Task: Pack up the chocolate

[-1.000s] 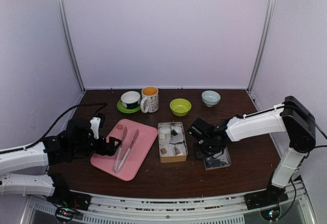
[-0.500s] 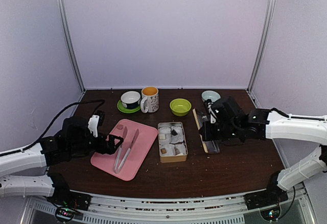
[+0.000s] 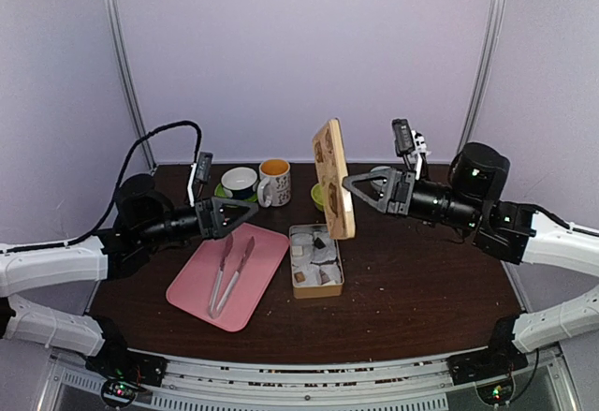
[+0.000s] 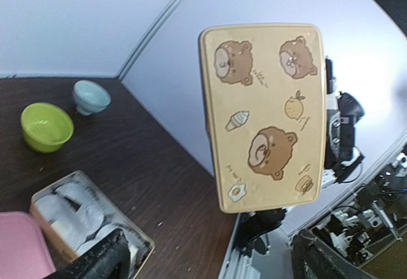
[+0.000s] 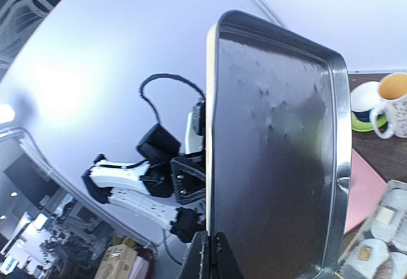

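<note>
Top external view: left gripper hangs spread wide and empty over the pink tray and tongs. The chocolate sits in the open tin. High above the table the lid stands on end, long axis upright, pinched by the right gripper, the nearer arm. Left wrist view shows its bear print; right wrist view, bare metal.

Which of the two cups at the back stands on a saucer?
The low white cup, the left one: it sits on a green saucer. The taller printed mug beside it stands on the table.
</note>
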Robot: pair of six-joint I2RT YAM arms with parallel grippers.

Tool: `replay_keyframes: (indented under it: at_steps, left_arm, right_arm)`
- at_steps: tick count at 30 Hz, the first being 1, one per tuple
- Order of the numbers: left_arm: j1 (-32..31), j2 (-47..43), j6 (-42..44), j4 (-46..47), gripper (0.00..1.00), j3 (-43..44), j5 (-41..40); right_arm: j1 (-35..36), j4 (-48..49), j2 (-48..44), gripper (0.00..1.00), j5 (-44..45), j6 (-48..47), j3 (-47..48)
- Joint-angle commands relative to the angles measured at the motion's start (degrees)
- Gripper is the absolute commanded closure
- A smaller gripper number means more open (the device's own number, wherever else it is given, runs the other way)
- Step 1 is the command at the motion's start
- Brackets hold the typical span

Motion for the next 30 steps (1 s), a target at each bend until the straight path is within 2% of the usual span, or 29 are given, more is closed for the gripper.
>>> replay_keyframes:
  at_steps: [1,5,9,13,23,26,30]
  left_arm:
    - [0.0,3.48,-9.29,20.15,0.08,4.58,9.11]
    - [-0.18,6.63,-13.81,26.43,0.08,6.45,9.97]
    - [-1.74,8.39,-13.93,27.62,0.12,8.77,10.56]
    - [-3.4,9.12,-11.24,22.61,0.16,11.21,10.53]
    - [-4.35,12.23,-10.48,21.43,0.18,12.71,10.57]
    - [-4.64,13.0,-12.18,24.64,0.24,13.07,11.91]
    - [-4.66,13.4,-14.69,28.53,0.4,12.51,13.74]
  right_arm:
    - [0.37,18.85,1.42,1.0,-8.58,8.9,0.54]
    - [0.32,27.87,4.34,1.0,-11.08,15.39,1.79]
    - [0.71,34.05,7.25,1.0,-12.29,19.95,2.71]
    - [1.69,34.03,8.8,1.0,-12.68,19.62,3.88]
    - [2.35,36.06,10.95,1.0,-13.82,20.45,4.58]
    - [2.34,36.78,11.7,1.0,-13.82,20.74,4.26]
    - [2.34,36.08,12.1,1.0,-13.42,19.8,4.0]
